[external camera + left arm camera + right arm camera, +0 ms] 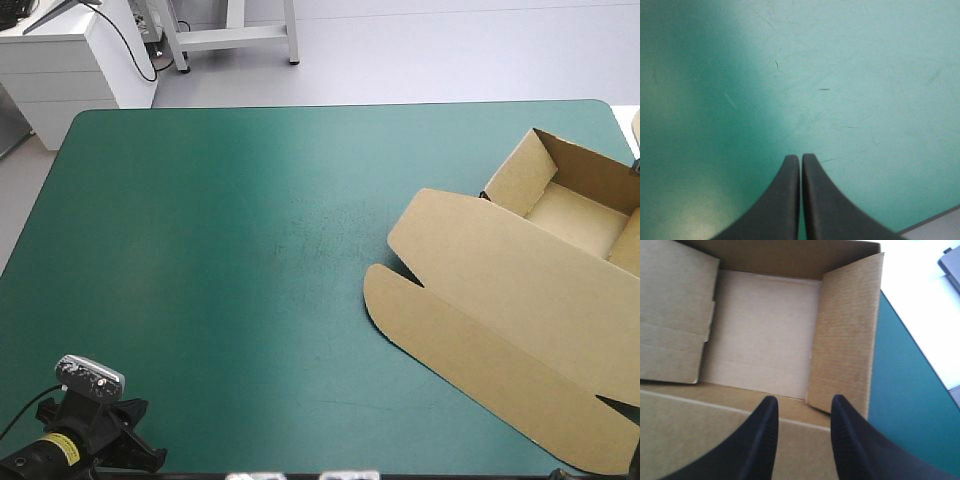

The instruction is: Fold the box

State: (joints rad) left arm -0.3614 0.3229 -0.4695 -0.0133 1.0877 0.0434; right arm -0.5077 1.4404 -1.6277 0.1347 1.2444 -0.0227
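The brown box [500, 300] lies at the table's right side as an open tray [585, 215] with raised walls, its lid spread flat toward the front. My right gripper [804, 400] is open and hovers over the fold where lid [690, 435] meets tray. Ahead of it are the tray floor [765, 330] and a side wall [845, 335]. This gripper is out of the high view. My left gripper [801, 157] is shut with nothing in it, over bare teal-green cover. Its arm [95, 440] sits at the front left corner, far from the box.
The box reaches close to the table's right edge [905, 345], with a strip of teal-green cover [900, 400] beside its wall. A sliver of the table's edge [935, 225] shows beside the left gripper. A pale object [636, 122] pokes in at the far right.
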